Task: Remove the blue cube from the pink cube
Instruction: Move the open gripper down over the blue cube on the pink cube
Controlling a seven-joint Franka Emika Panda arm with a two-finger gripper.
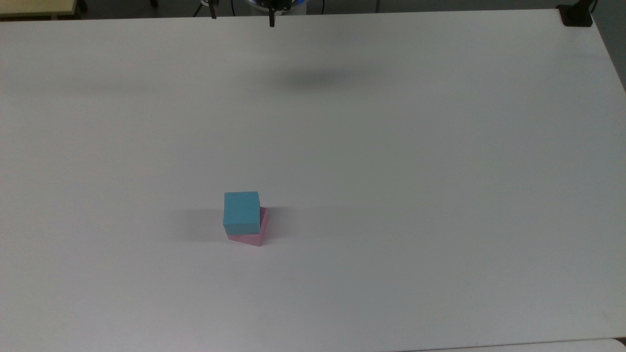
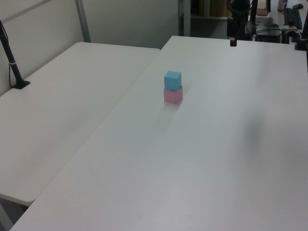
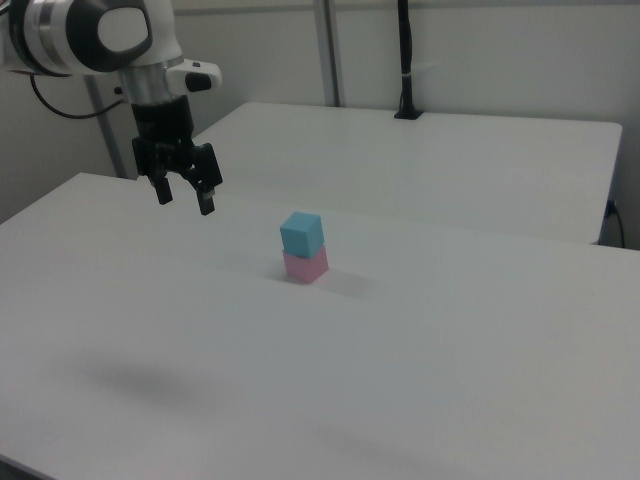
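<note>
The blue cube (image 1: 241, 212) sits on top of the pink cube (image 1: 255, 238), turned slightly so a pink corner sticks out beneath it. The stack stands near the middle of the white table (image 1: 391, 195). In the right view the blue cube (image 3: 301, 234) rests on the pink cube (image 3: 306, 266), and my gripper (image 3: 185, 201) hangs open and empty above the table, off to the right view's left of the stack. In the top view my gripper (image 1: 242, 15) shows at the upper edge, far from the cubes. The left view shows the blue cube (image 2: 173, 80) over the pink cube (image 2: 173, 95).
A second white table (image 2: 72, 96) adjoins on the left view's left, with a black clamp post (image 2: 14, 72) on it. Another black clamp (image 1: 576, 15) sits at the top view's upper right corner. The gripper's shadow (image 1: 318, 78) falls on the table.
</note>
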